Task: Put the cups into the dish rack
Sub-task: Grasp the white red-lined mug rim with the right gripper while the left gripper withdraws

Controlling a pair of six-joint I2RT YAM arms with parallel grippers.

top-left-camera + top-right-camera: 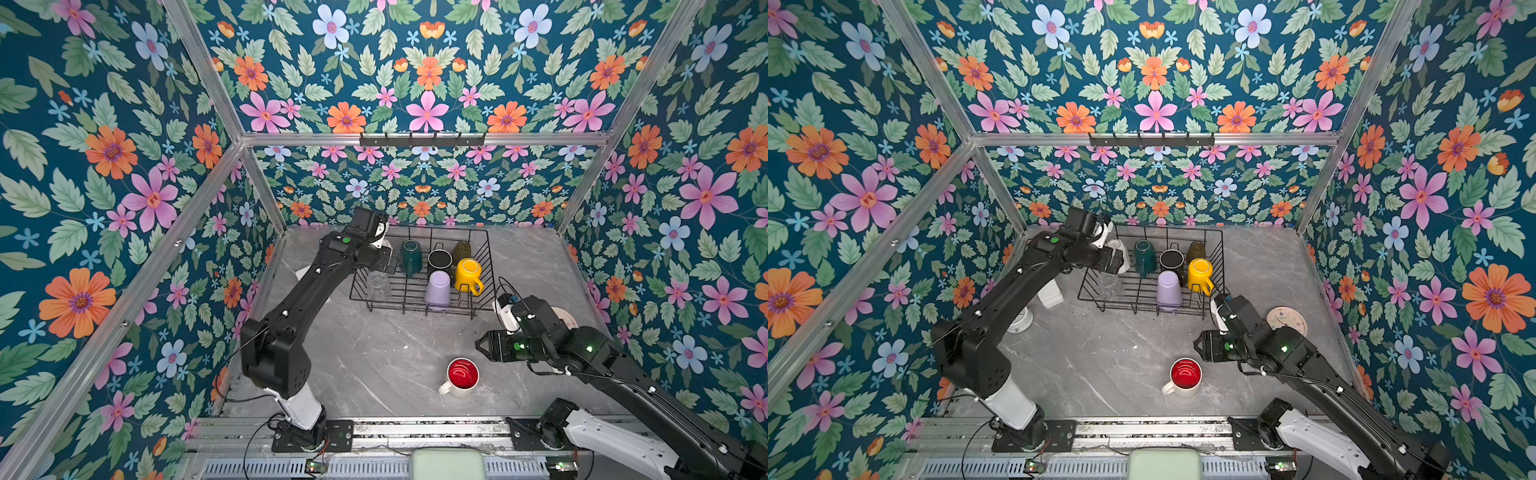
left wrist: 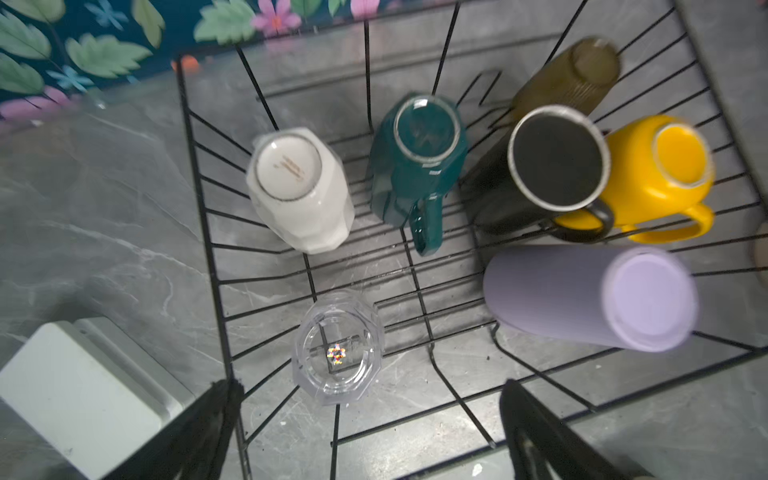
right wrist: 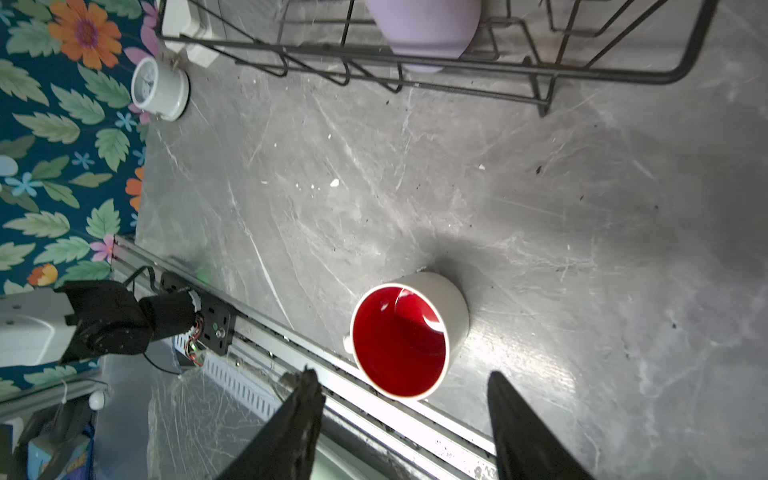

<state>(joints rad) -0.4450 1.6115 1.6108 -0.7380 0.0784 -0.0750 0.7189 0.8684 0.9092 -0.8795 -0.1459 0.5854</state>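
The black wire dish rack (image 1: 484,266) stands at the back of the table. It holds upside-down cups: cream mug (image 2: 299,189), dark green mug (image 2: 417,162), black mug (image 2: 548,166), yellow mug (image 2: 660,174), amber tumbler (image 2: 569,79), lilac tumbler (image 2: 590,297) and clear glass (image 2: 336,349). My left gripper (image 2: 370,390) hangs open above the rack's left end, empty. A white mug with a red inside (image 1: 460,377) stands upright near the front edge. My right gripper (image 3: 403,376) is open just right of it, tips apart from it, holding nothing.
A flat white box (image 1: 1050,294) and a small white alarm clock (image 1: 1020,320) lie left of the rack, under my left arm. A round cream disc (image 1: 1286,321) lies behind my right arm. An aluminium rail (image 1: 415,428) runs along the front edge.
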